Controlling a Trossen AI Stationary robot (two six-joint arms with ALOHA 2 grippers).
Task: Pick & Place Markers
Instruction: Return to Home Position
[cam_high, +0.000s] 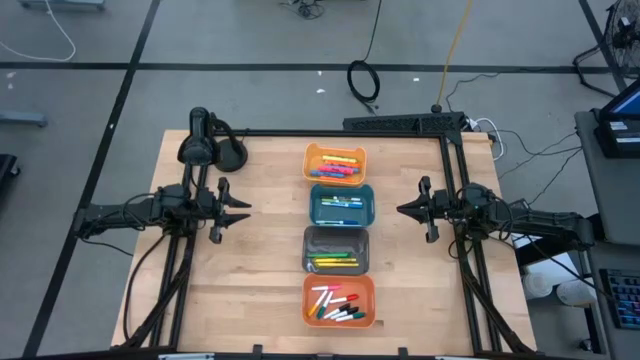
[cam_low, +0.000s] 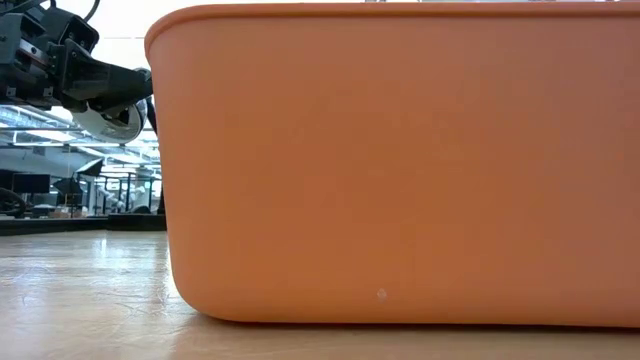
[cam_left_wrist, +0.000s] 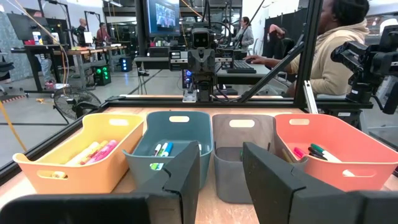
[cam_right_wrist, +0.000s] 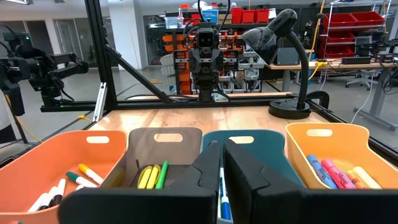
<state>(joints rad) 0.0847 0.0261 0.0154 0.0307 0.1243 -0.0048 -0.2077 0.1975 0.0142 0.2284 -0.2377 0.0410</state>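
Several markers lie sorted in four bins that stand in a column at mid-table: pink, orange and yellow ones (cam_high: 338, 165) in the light orange bin (cam_high: 308, 165), blue and green ones (cam_high: 340, 203) in the teal bin (cam_high: 313, 206), yellow and green ones (cam_high: 335, 260) in the grey bin (cam_high: 307, 250), white, black, red and green ones (cam_high: 335, 305) in the orange bin (cam_high: 307, 300). My left gripper (cam_high: 245, 209) hovers open left of the teal bin, pointing at it. My right gripper (cam_high: 400, 210) hovers shut on the right of it, holding nothing.
A black desk lamp (cam_high: 205, 148) stands at the table's far left corner, behind my left arm. Bare wood lies between each gripper and the bins. In the low view the orange bin's wall (cam_low: 400, 170) fills the picture. People sit at desks beyond the table (cam_left_wrist: 336, 43).
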